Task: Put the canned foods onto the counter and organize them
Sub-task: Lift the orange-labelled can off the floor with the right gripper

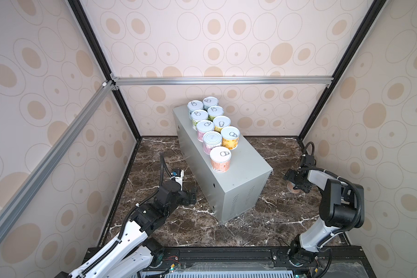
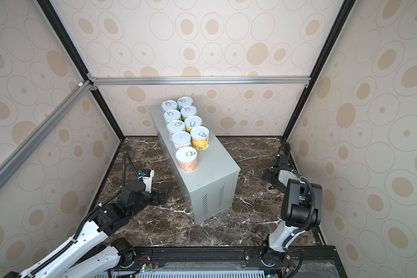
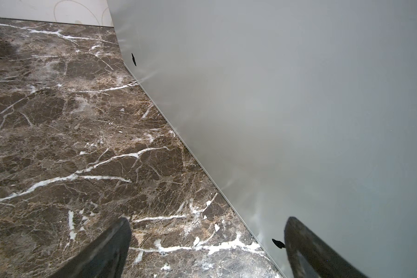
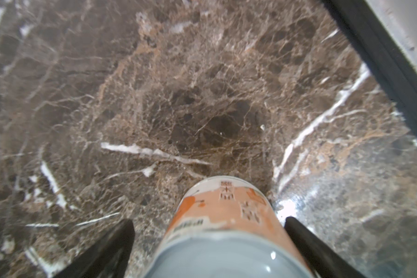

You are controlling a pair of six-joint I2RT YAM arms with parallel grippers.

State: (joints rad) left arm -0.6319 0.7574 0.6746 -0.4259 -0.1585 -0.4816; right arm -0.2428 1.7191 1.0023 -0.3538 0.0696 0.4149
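Note:
Several canned foods [image 1: 213,125] stand upright in two rows along most of the light-grey counter [image 1: 241,178], also in the other top view [image 2: 212,168]. One more orange-labelled can [image 4: 226,214] stands on the dark marble right of the counter, half hidden in both top views [image 1: 292,189] [image 2: 272,190]. My right gripper [image 4: 208,225] [image 1: 294,184] is open around it; one finger sits close to its side, the other stands apart. My left gripper [image 3: 207,223] [image 1: 193,193] is open and empty, raised above the marble beside the counter's long left wall [image 3: 299,108].
The near end of the counter top is bare. Brown white-veined marble floor [image 1: 263,231] surrounds the counter. Patterned walls with black and aluminium frame posts [image 1: 128,113] close in the left, back and right. A black rail [image 1: 226,255] runs along the front edge.

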